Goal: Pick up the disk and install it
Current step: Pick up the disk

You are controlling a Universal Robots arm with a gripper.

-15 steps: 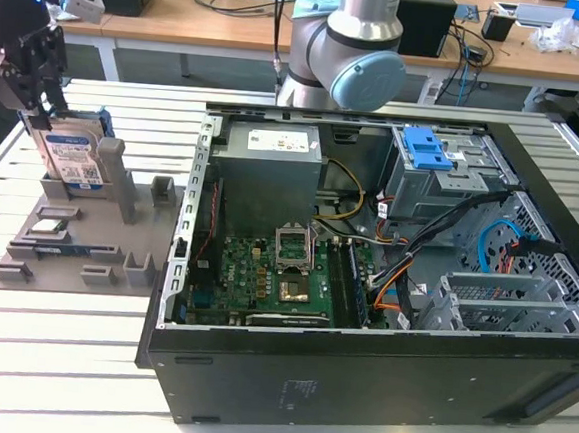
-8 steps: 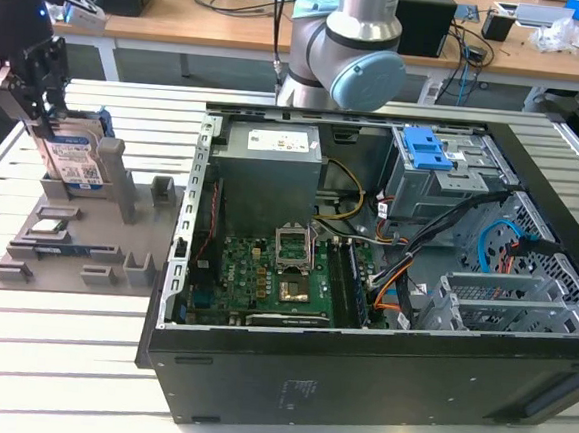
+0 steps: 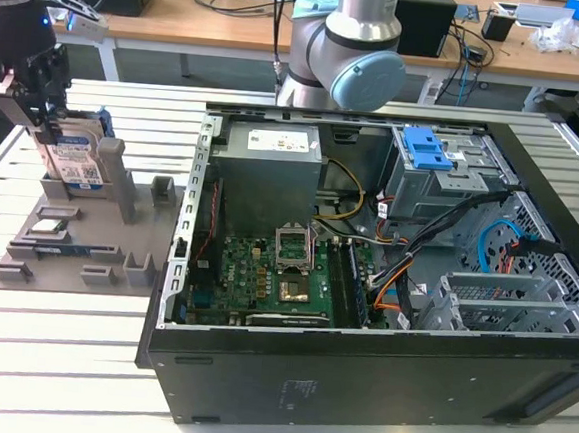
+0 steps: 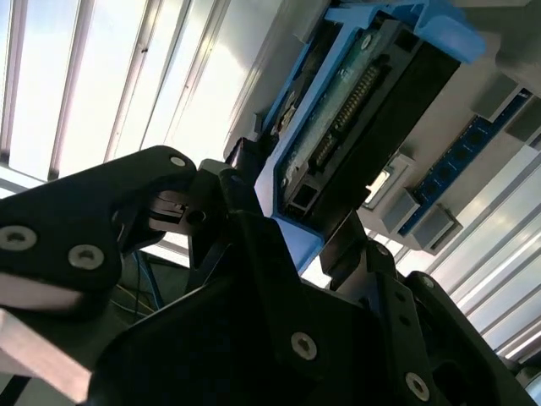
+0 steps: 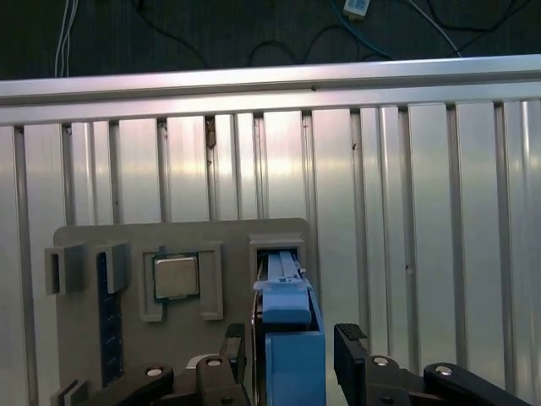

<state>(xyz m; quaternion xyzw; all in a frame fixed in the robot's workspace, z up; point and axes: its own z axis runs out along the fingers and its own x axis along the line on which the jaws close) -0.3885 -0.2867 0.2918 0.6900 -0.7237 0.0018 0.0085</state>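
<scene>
Closely, tool (image 4: 292, 201) astride disk (image 4: 397, 89), connectors (image 4: 345, 108) bare.

The arm (image 3: 348, 46) is rising well off to one side of the claw (image 3: 49, 117), toward the exterior view's right, with its blue-capped joint facing forward. The wrist (image 3: 19, 15) is sitting directly above the claw and pointing it straight down. In the first wrist view the black fingers (image 5: 351, 342) are closing on the disk (image 5: 292, 364), one against each face.
</scene>
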